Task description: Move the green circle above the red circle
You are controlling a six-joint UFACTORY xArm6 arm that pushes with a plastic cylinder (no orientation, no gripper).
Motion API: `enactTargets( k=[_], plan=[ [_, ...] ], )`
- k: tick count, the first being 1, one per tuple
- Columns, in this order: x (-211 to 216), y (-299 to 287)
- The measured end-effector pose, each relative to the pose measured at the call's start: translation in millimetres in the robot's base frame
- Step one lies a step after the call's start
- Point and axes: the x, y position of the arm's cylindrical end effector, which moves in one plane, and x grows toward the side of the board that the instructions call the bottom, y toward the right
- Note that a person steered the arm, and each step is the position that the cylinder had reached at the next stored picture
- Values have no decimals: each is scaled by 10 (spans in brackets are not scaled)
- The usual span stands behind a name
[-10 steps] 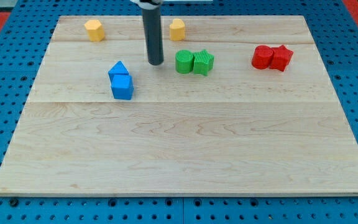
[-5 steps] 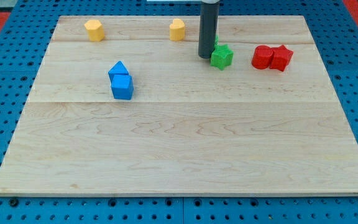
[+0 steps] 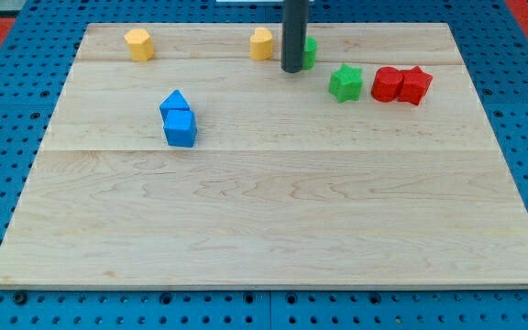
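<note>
The green circle (image 3: 309, 51) sits near the view's top, mostly hidden behind my rod; only its right side shows. My tip (image 3: 291, 70) stands just left of and touching or nearly touching it. The red circle (image 3: 387, 84) lies to the view's right, with a red star-like block (image 3: 416, 85) against its right side. A green star (image 3: 346, 82) lies just left of the red circle. The green circle is up and to the left of the red circle.
A yellow block (image 3: 261, 43) sits just left of my rod and another yellow block (image 3: 138, 43) at the top left. A blue triangle (image 3: 174, 101) and a blue cube (image 3: 181, 128) touch each other at the left. The wooden board (image 3: 264, 211) lies on a blue pegboard.
My tip swept right from beside the two green blocks, then back up and left. The green circle moved up and right toward the top edge; the green star slid right to beside the red circle.
</note>
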Motion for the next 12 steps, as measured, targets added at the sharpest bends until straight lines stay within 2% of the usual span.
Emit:
enactTargets(
  k=[1,2,3,4,5,6,7,8,10,11,12],
  plan=[
    [-253,124],
    [-532,662],
    [-501,1105],
    [-541,571],
    [-811,389],
    [-954,658],
    [-957,1073],
    [-870,1231],
    [-303,1271],
    [-317,2202],
    [-733,2889]
  ],
)
